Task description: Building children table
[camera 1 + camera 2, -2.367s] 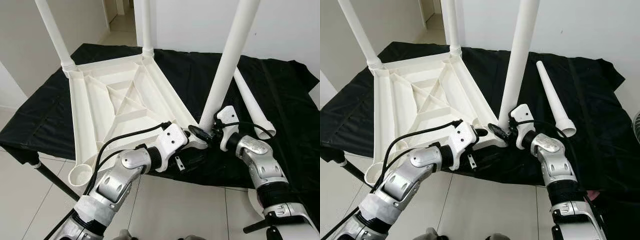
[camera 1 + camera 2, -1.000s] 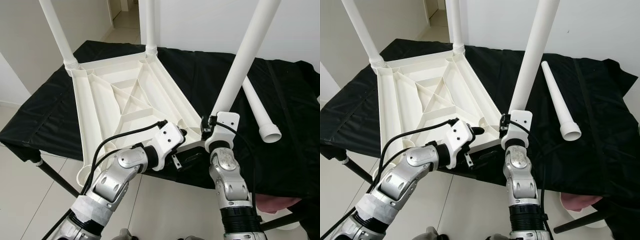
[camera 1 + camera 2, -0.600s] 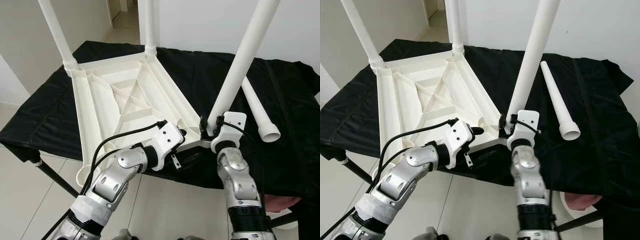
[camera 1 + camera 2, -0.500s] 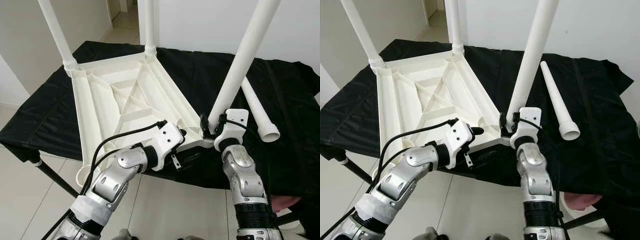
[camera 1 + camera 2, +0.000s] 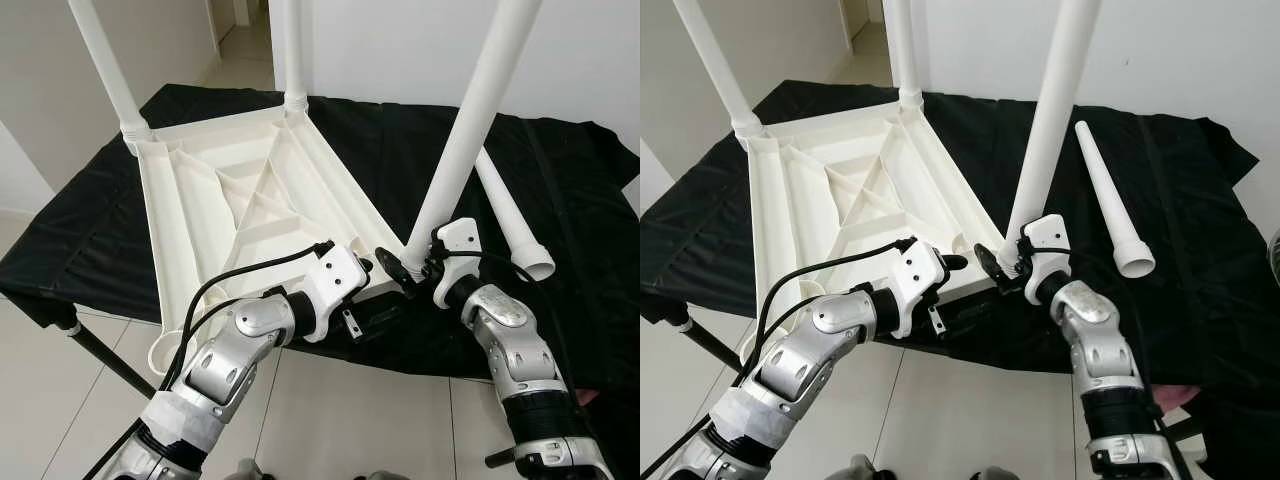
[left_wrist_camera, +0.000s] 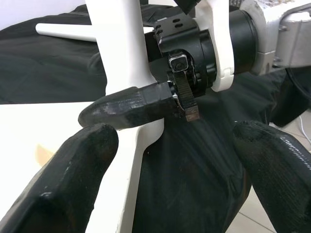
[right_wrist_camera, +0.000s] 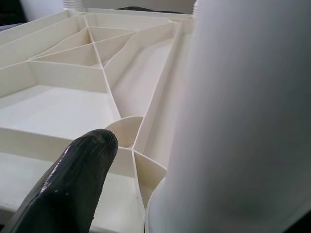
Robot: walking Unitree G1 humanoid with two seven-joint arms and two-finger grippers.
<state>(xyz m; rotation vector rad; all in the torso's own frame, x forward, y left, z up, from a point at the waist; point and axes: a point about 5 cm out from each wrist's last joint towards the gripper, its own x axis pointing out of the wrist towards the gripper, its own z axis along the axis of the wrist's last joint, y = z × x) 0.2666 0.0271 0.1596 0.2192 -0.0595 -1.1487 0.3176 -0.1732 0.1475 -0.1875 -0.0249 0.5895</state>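
Note:
A white table top [image 5: 200,200] lies upside down on a black cloth. Two white legs [image 5: 105,65] [image 5: 290,50] stand in its far corners. A third leg [image 5: 470,120] rises, slightly tilted, from the near right corner. My right gripper [image 5: 405,262] is open around that leg's base; one of its fingers [image 7: 73,184] lies beside the leg [image 7: 243,121]. My left gripper [image 5: 362,272] sits at the same corner's front rim. Its fingers [image 6: 73,184] are spread wide, so it is open, with the leg's foot [image 6: 119,48] ahead of them.
A fourth loose leg [image 5: 510,215] lies on the black cloth [image 5: 580,200] to the right of the table top. The cloth-covered bench ends just in front of me, above a tiled floor [image 5: 350,410]. White walls stand behind it.
My right forearm has swung out to the right and its gripper has turned around the leg's base. The left arm holds its place at the corner.

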